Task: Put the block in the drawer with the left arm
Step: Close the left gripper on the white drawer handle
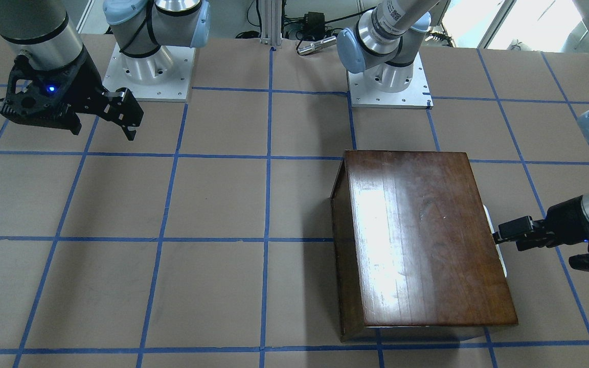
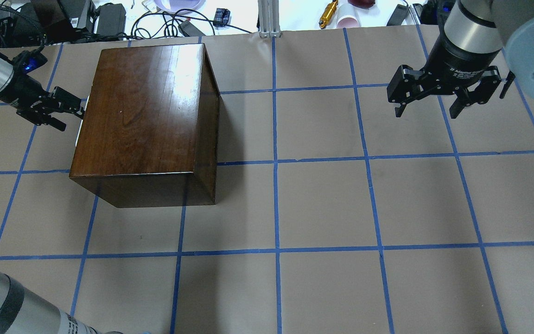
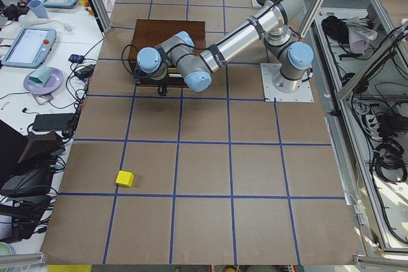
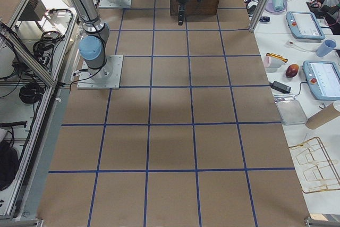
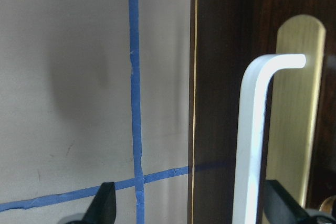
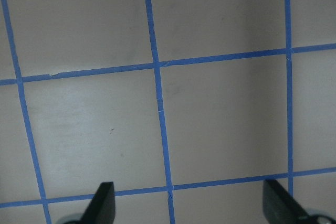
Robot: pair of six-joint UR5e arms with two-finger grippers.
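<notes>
**Table contents, listed from the robot's left end to its right end**

1. Block: a small yellow cube resting on the table at the left end. It is well apart from the cabinet and outside the drawer, and nothing grips it.
2. Left arm: extends out from its base, then bends at the elbow. The wrist sits low and points mostly downward, beside the cabinet's front face.
3. Left gripper: points mostly downward, right at the drawer front. The jaws are spread wide with the handle in the gap between them, nearer one finger. Whether either finger touches the handle cannot be told.
4. Drawer: dark brown front, pushed in flush with the cabinet.
5. Handle: a white bar bent at its top, standing off a brass plate.
6. Cabinet: glossy dark brown wood, standing on the table's left half.
7. Right arm: wrist raised and pointing downward over the table's right half, well apart from the cabinet.
8. Right gripper: above bare table, with the jaws wide and holding nothing.
</notes>
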